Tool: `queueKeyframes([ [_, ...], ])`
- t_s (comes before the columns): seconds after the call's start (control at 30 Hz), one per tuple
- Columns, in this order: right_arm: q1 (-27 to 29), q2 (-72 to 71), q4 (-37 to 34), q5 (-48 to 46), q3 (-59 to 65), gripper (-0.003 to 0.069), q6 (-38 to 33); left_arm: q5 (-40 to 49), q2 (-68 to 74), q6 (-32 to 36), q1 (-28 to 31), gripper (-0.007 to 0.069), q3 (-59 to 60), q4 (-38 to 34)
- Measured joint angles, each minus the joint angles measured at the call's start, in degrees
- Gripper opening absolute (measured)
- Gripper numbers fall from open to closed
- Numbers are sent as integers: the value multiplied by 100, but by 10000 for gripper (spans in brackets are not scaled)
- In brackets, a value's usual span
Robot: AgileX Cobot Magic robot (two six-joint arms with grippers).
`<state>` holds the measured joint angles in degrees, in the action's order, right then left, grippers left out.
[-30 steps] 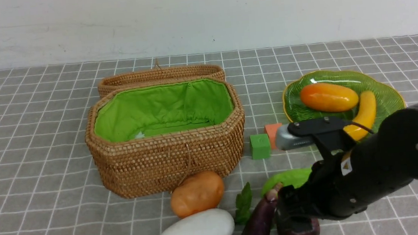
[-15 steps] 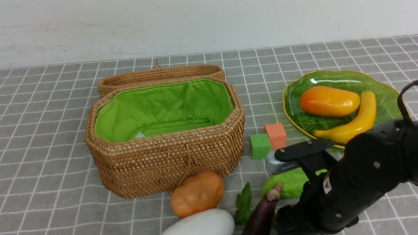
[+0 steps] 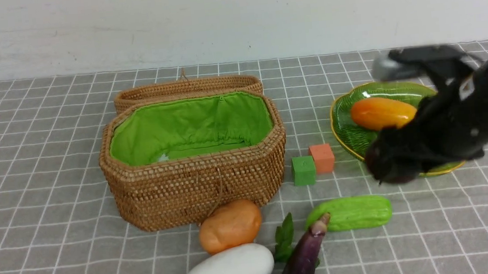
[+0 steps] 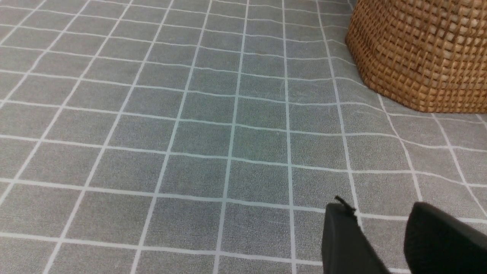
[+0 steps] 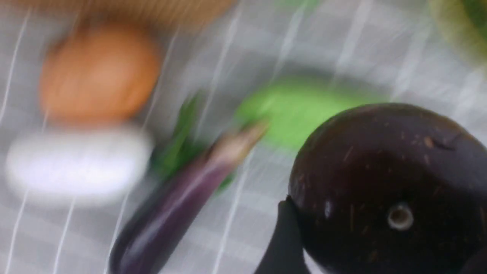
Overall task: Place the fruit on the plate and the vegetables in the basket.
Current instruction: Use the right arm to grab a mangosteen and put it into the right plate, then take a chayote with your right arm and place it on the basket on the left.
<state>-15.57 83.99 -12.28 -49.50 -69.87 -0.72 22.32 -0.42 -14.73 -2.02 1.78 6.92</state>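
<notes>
My right gripper (image 3: pixel 390 166) is shut on the small dark purple round fruit (image 5: pixel 392 182) and holds it in the air over the near edge of the green plate (image 3: pixel 345 134). The mango (image 3: pixel 381 113) lies on the plate; my arm hides the banana. On the cloth in front of the open wicker basket (image 3: pixel 195 185) lie the potato (image 3: pixel 229 225), white gourd (image 3: pixel 227 272), leaf sprig (image 3: pixel 284 237), eggplant (image 3: pixel 303 260) and cucumber (image 3: pixel 352 212). My left gripper (image 4: pixel 380 210) hangs open over bare cloth beside the basket (image 4: pixel 418 53), out of the front view.
A green cube (image 3: pixel 303 170) and an orange cube (image 3: pixel 322 158) stand between basket and plate. The basket's lid (image 3: pixel 186 88) lies folded back behind it. A white wall closes off the far side of the grey checked cloth.
My right arm has lifted the purple fruit from beside the eggplant at the front edge and swung it up and right to the plate's near rim. The cucumber now shows fully.
</notes>
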Motion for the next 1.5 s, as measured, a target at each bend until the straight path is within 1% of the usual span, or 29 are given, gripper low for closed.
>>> queueKeyframes([
  [0.07, 243, 184, -57, 84, -252, 553, -123, 0, 0, 0, 0, 239, 0, 0],
  [0.1, 581, 471, -176, 194, -604, 553, -319, 0, 0, 0, 0, 239, 0, 0],
  [0.2, 1030, 1311, -485, 367, -1222, 553, -559, 0, 0, 0, 0, 239, 0, 0],
  [0.33, 1274, 2272, -614, 445, -1767, 553, -608, 0, 0, 0, 0, 239, 0, 0],
  [0.5, 1396, 2887, -630, 516, -1954, 554, -530, 0, 0, 0, 0, 239, 0, 0],
  [0.57, 1428, 3018, -641, 493, -1954, 601, -481, 0, 0, 0, 0, 239, 0, 0],
  [0.6, 1429, 3021, -652, 471, -1954, 643, -470, 0, 0, 0, 0, 239, 0, 0],
  [0.67, 1434, 2969, -652, 405, -1954, 672, -466, 0, 0, 0, 0, 239, 0, 0],
  [0.87, 1434, 2465, -652, -27, -1954, 664, -429, 0, 0, 0, 0, 239, 0, 0],
  [1.0, 1389, 1951, -672, -83, -1768, 654, -548, 0, 0, 0, 0, 239, 0, 0],
  [1.1, 987, 1280, -629, -329, -1133, 634, -2250, 0, 0, 0, 0, 239, 0, 0],
  [1.13, 828, 1170, -614, -404, -912, 627, -2998, 0, 0, 0, 0, 239, 0, 0],
  [1.17, 606, 1075, -602, -467, -694, 618, -3774, 0, 0, 0, 0, 239, 0, 0],
  [1.2, 418, 1027, -568, -486, -566, 613, -4229, 0, 0, 0, 0, 239, 0, 0],
  [1.23, 184, 1022, -496, -503, -375, 606, -4930, 0, 0, 0, 0, 239, 0, 0],
  [1.3, -302, 1074, -270, -339, 17, 596, -6085, 0, 0, 0, 0, 239, 0, 0],
  [1.37, -480, 1132, -117, -2, 161, 594, -6387, 0, 0, 0, 0, 239, 0, 0],
  [1.5, -541, 1288, -76, 533, 218, 592, -6532, 0, 0, 0, 0, 239, 0, 0],
])
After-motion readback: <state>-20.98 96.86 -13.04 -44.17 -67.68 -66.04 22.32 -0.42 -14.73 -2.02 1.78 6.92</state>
